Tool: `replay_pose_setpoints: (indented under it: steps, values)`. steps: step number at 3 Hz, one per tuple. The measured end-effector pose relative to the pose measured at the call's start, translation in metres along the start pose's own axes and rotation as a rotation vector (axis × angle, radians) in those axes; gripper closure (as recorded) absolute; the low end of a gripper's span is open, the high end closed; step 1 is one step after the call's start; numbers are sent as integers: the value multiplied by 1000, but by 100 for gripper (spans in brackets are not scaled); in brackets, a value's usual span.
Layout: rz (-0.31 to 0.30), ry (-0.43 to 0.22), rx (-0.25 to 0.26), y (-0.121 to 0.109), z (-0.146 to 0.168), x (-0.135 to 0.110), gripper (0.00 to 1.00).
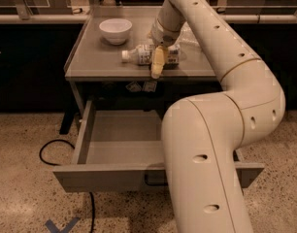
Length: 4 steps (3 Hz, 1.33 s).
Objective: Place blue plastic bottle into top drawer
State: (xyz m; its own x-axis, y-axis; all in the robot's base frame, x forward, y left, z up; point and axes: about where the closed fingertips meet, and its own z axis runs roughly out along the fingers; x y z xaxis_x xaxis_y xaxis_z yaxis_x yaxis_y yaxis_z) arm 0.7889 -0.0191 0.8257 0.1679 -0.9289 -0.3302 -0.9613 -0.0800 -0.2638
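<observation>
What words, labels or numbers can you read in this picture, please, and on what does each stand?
Label of the blue plastic bottle: print, too blurred to read.
Two small tags under the table edge: too small to read.
Blue tape mark on the floor: a shape, no letters.
Gripper, low over the bottle on the table: no text seen.

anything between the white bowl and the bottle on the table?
Nothing: bare tabletop between bowl and blue plastic bottle, camera view. Gripper sits at the bottle's middle.
</observation>
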Motion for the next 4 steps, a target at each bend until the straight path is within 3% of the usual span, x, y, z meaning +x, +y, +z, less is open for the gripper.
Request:
replay_pose_setpoints:
  steps: [1,4]
  values:
    - [0,-1,-1,0,1,0,19]
    - [0,-1,-1,2,0,0,88]
